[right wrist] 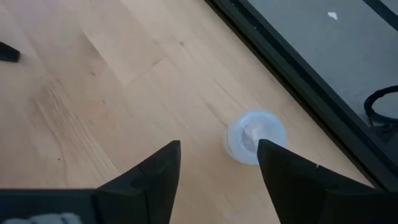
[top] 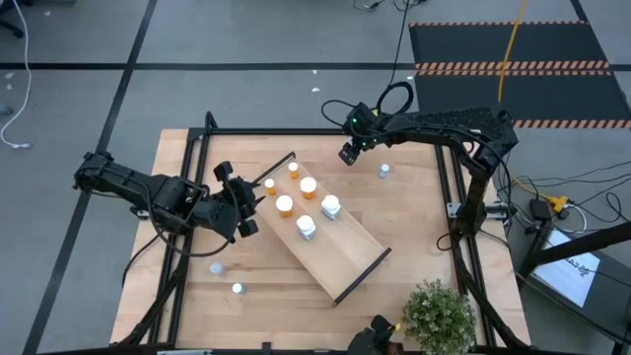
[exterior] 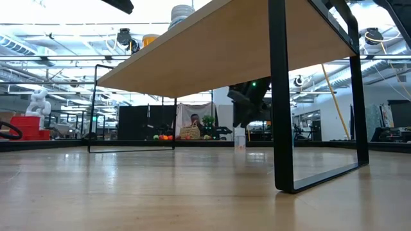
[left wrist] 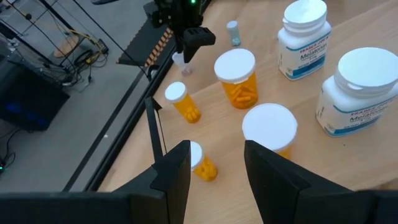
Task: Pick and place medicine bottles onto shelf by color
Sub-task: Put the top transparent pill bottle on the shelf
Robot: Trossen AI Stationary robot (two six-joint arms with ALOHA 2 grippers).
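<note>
High view: we find the shelf lying diagonally across the middle of the table, carrying three orange bottles and two white-labelled bottles at its upper-left end. A fourth small orange bottle sits at the shelf's end, just beside the left gripper. We see that gripper's fingers parted and empty in the left wrist view, with an orange bottle's white cap just ahead of them.

The right gripper hangs near the table's far edge. Its fingers stand apart, holding nothing, with a small clear bottle on the tabletop close to one fingertip, not between them.

Three further small pale bottles remain on the table: one right of the right gripper, two near the front-left corner. A potted plant stands at the front right.
</note>
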